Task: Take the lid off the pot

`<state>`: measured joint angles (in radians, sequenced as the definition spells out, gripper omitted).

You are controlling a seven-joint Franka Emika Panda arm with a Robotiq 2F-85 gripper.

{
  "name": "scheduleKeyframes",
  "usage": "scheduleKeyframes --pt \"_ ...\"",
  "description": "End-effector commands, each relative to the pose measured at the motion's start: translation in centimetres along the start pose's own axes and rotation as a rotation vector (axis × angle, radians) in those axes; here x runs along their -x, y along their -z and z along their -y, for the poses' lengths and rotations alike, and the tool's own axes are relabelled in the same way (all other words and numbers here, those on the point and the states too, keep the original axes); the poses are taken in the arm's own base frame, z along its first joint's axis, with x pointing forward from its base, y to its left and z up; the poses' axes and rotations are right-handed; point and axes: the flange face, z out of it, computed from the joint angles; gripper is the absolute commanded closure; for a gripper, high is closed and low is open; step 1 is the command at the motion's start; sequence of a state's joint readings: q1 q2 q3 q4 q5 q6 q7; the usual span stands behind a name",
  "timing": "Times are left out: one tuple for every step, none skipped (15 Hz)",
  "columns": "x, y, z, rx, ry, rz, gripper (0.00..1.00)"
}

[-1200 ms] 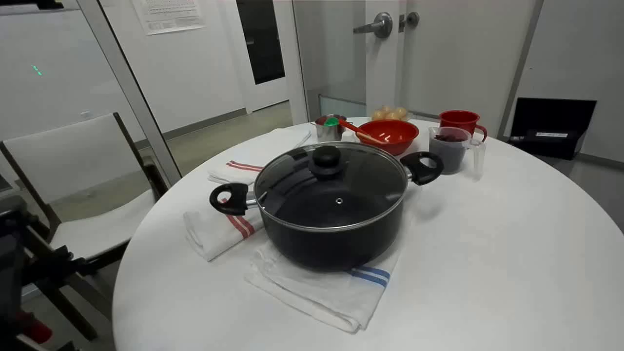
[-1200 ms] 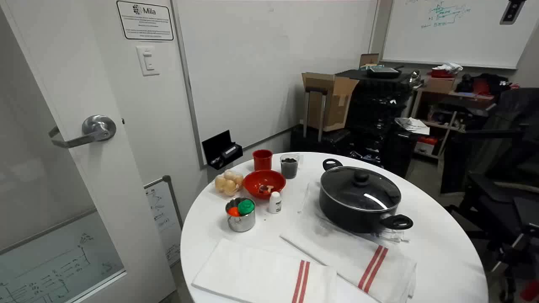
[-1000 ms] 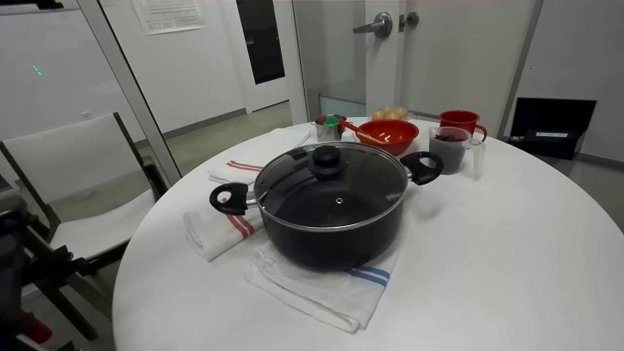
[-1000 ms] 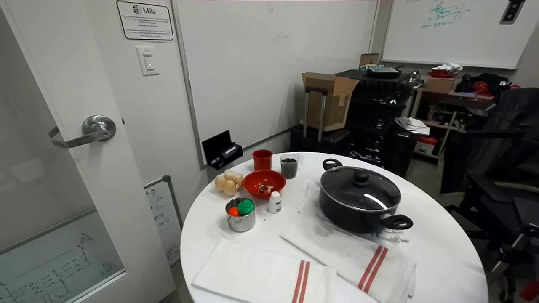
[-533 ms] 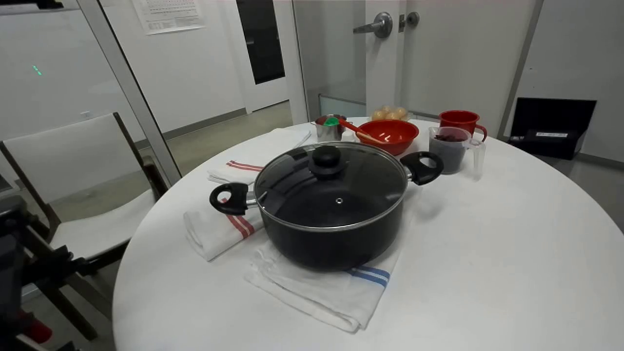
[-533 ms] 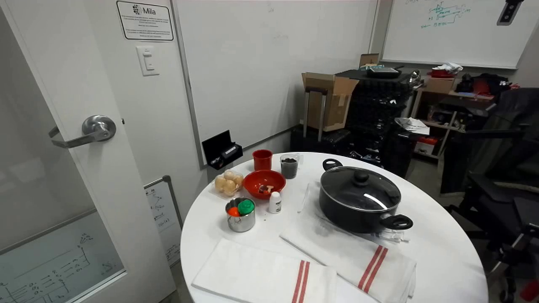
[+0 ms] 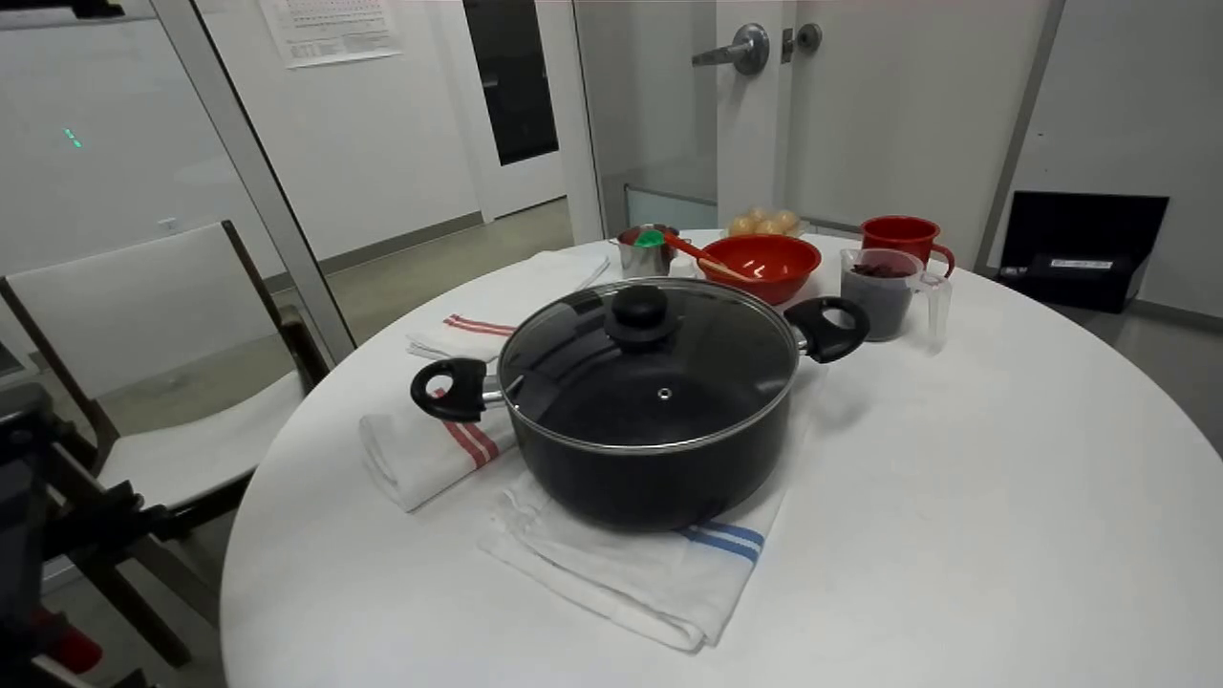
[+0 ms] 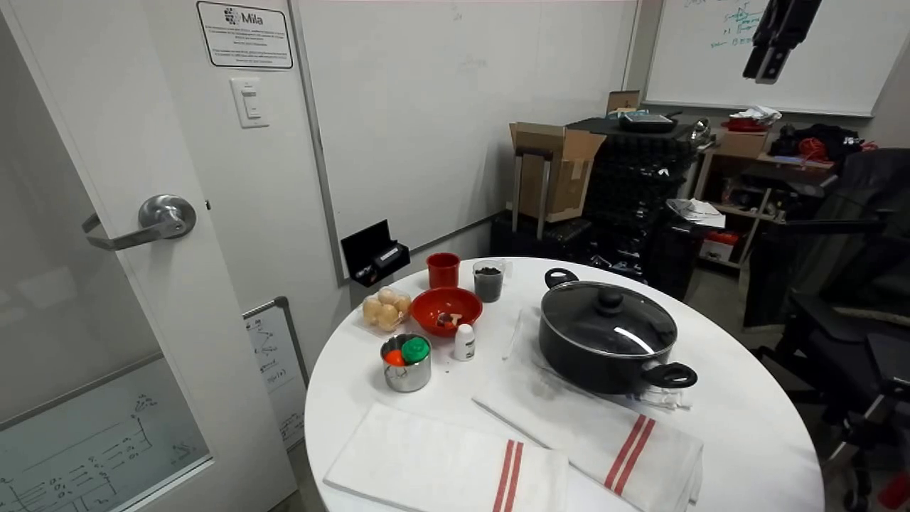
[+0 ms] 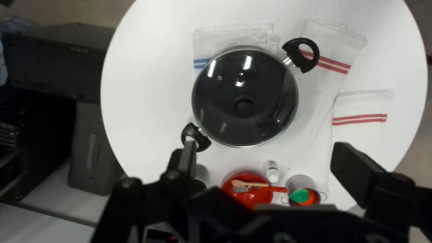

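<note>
The black pot (image 7: 659,487) stands on folded towels on the round white table, its two black handles sticking out at the sides. It also shows in an exterior view (image 8: 579,359). The glass lid (image 7: 592,382) with its metal rim and black knob (image 7: 638,304) sits flat on the pot. In the wrist view, the lid (image 9: 219,101) is seen from above, ahead of the fingertips. My gripper (image 9: 266,155) is open and empty, its jaws wide apart. In an exterior view, the gripper (image 8: 769,65) hangs at the top right, well above the pot and apart from it.
Beside the pot are a red bowl (image 8: 444,313) with utensils, a steel pot (image 8: 407,377) with green and orange things, a white bottle (image 8: 464,344), a measuring cup (image 8: 488,286), a red mug (image 8: 443,270) and round pale items (image 8: 386,310). Striped towels (image 8: 441,455) lie flat.
In an exterior view, the gripper has come further into the picture at the top right, moving left and down. The pot, lid and other table things have not moved.
</note>
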<state>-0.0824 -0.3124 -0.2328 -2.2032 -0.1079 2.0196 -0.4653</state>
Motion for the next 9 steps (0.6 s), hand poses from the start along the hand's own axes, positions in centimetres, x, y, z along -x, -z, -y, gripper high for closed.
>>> scheduleKeyframes --pt "-4.1 -3.1 -1.0 -0.095 0.118 0.001 0.0" --pt "-5.0 -4.2 -0.9 -0.122 0.143 0.012 0.0" --pt "-5.7 -5.1 -1.0 -0.142 0.162 0.021 0.0" --pt "-6.7 -6.3 -0.9 -0.154 0.171 0.042 0.0" --pt "-7.3 -7.1 -0.9 -0.165 0.184 0.057 0.0" --pt "-8.2 -8.3 -0.9 -0.172 0.19 0.075 0.0" --pt "-8.9 -9.3 -0.9 -0.175 0.195 0.091 0.0" --pt "-9.7 -10.5 -0.8 -0.175 0.194 0.112 0.0" --pt "-10.2 -11.4 -0.8 -0.178 0.195 0.129 0.0"
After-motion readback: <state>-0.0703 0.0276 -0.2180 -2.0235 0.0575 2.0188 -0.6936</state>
